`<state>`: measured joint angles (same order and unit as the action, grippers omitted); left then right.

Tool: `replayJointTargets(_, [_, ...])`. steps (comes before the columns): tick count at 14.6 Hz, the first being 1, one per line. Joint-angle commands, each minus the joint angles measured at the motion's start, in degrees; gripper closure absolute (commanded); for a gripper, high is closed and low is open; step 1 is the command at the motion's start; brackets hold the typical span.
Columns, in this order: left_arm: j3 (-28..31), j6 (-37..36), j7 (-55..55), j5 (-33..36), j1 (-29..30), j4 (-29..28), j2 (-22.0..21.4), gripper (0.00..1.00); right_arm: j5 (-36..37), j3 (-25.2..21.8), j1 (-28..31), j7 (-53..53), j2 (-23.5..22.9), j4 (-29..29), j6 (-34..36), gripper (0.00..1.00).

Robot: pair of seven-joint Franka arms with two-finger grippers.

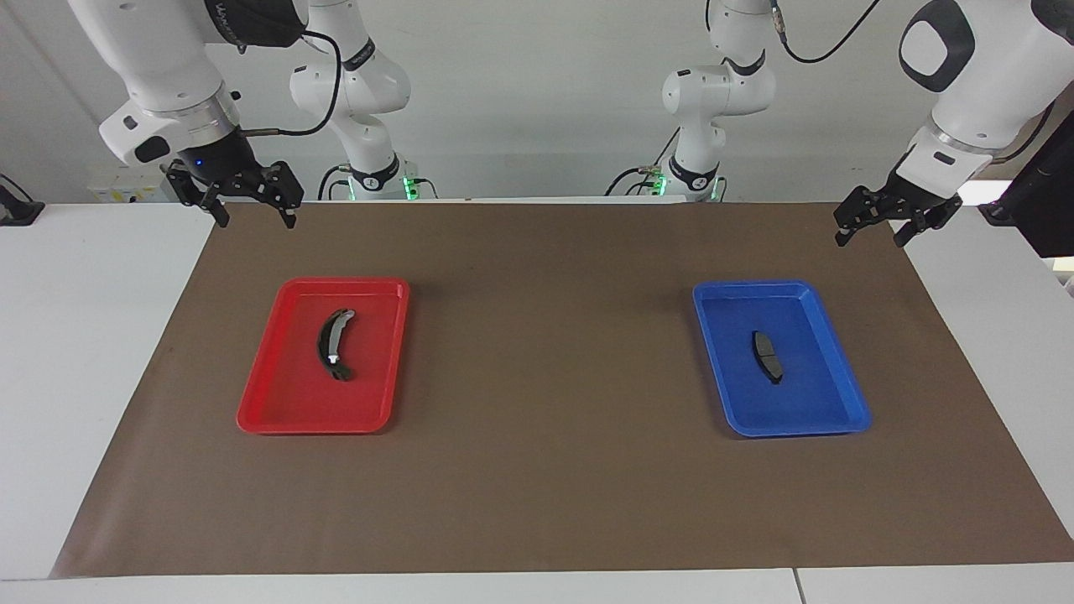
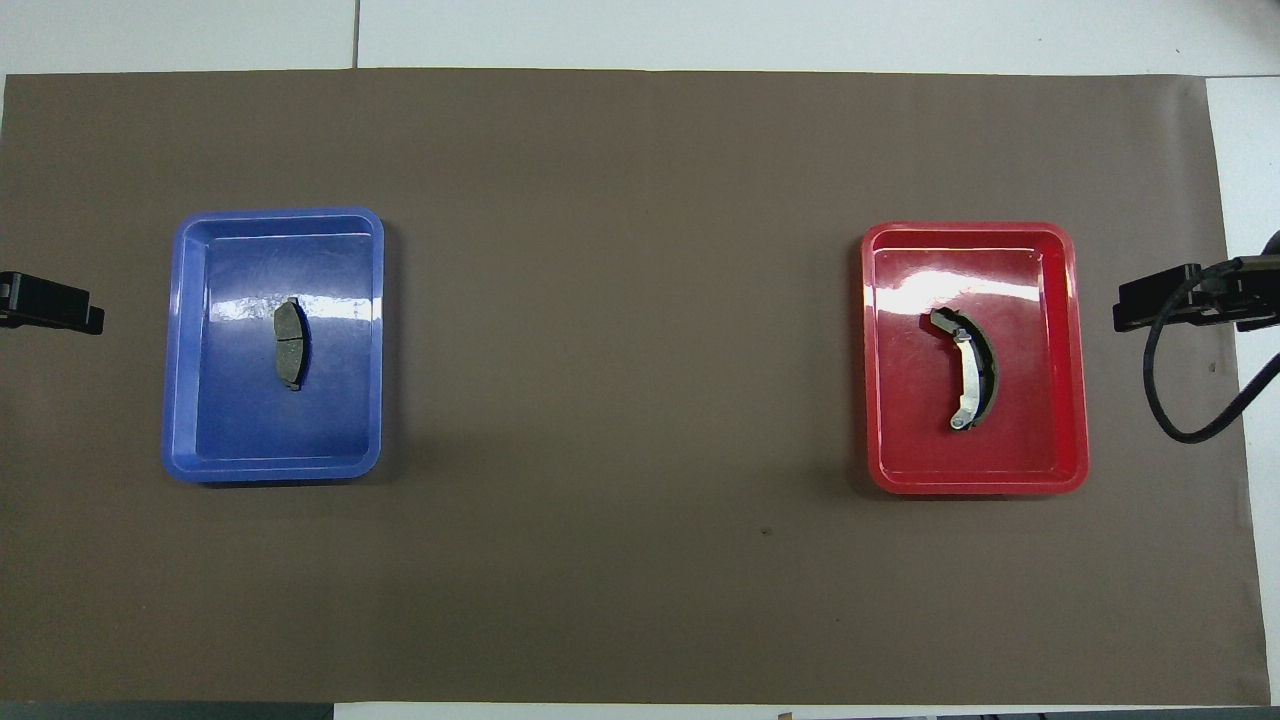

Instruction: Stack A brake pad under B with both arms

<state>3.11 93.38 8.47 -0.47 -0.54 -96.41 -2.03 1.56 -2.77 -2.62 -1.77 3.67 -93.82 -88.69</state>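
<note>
The A brake pad (image 1: pixel 766 356), short and dark grey, lies flat in a blue tray (image 1: pixel 810 403) toward the left arm's end of the table; it also shows in the overhead view (image 2: pixel 290 343). B (image 1: pixel 334 344), the long black crescent with a light-grey face, lies in a red tray (image 1: pixel 285 398) toward the right arm's end, and shows in the overhead view too (image 2: pixel 968 368). My left gripper (image 1: pixel 871 238) hangs open and empty above the mat's edge beside the blue tray. My right gripper (image 1: pixel 256 220) hangs open and empty above the mat's edge near the red tray.
A brown mat (image 1: pixel 545 335) covers the white table. The blue tray (image 2: pixel 200 430) and red tray (image 2: pixel 1060 440) sit far apart on it. A black cable (image 2: pixel 1165 400) loops from the right arm at the mat's edge.
</note>
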Motion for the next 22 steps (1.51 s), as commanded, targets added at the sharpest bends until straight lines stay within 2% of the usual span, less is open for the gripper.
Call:
replayJointTargets(1, [0.1,0.1,-0.6,1.0,-0.6,-0.6,-0.5,0.01,-0.6,0.6,0.8,1.1,0.3,0.2,0.8,0.00])
replayJointTargets(9, [0.1,0.1,-0.6,1.0,-0.6,-0.9,-0.6,0.01,-0.5,0.6,0.9,1.3,0.3,0.2,0.7,0.00])
replayJointTargets(12, [0.0,2.9,-0.6,1.0,-0.7,-2.7,-1.0,0.01,-0.5,0.6,0.9,1.2,0.3,0.0,0.5,0.00])
replayJointTargets(17, [-0.3,15.5,-2.5,1.1,-0.8,-14.1,-4.4,0.02,-0.5,0.6,0.9,1.2,0.3,-0.1,0.5,0.00])
replayJointTargets(19, [-0.3,20.8,-4.9,1.1,-0.9,-17.5,-3.5,0.02,-0.6,0.6,0.9,1.1,0.4,-0.2,0.4,0.00])
replayJointTargets(22, [-0.3,31.1,-6.4,1.1,-1.7,-22.0,1.0,0.02,-0.7,0.6,0.8,1.2,1.2,-1.8,-0.6,0.00])
